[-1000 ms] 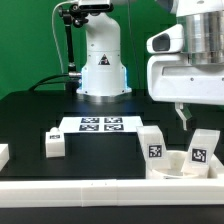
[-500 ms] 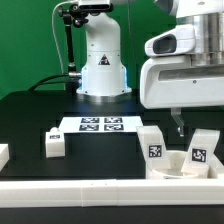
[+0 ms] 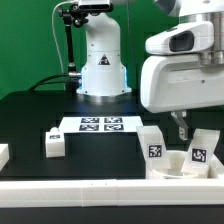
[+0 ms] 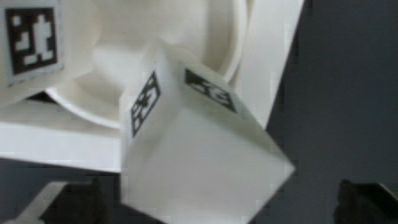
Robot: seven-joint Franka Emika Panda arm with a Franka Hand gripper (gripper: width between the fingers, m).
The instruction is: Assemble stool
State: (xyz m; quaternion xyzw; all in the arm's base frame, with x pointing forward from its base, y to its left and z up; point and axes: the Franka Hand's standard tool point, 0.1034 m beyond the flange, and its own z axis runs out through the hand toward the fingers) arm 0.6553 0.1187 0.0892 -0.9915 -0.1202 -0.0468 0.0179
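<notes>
Right side of the table, seen from the exterior view, near the front rail [image 3: 100, 190] - that's where the stool parts cluster. The seat [image 3: 176, 163] sits low there, with two upright tagged legs standing in it: the nearer leg [image 3: 153, 146] on the exterior view's left, the farther leg [image 3: 200, 148] on its right. A third, the lone leg [image 3: 54, 143], stands well apart on the exterior view's left, just beside the marker board [image 3: 100, 124].

The gripper [image 3: 181, 128] hangs over the cluster, one finger pointing down between the two upright legs. I can't tell whether it touches anything.

Wrist view: the gripper [image 4: 205, 200] has its jaws spread wide - dark fingertips [image 4: 63, 200] out at the two corners. Nothing is clamped. Between them, close under the camera, one leg [image 4: 205, 150] stands tilted in the picture, with two tags showing. Which of the pair it is, I can't say. The seat's [image 4: 178, 50] round rim curves behind it.
</notes>
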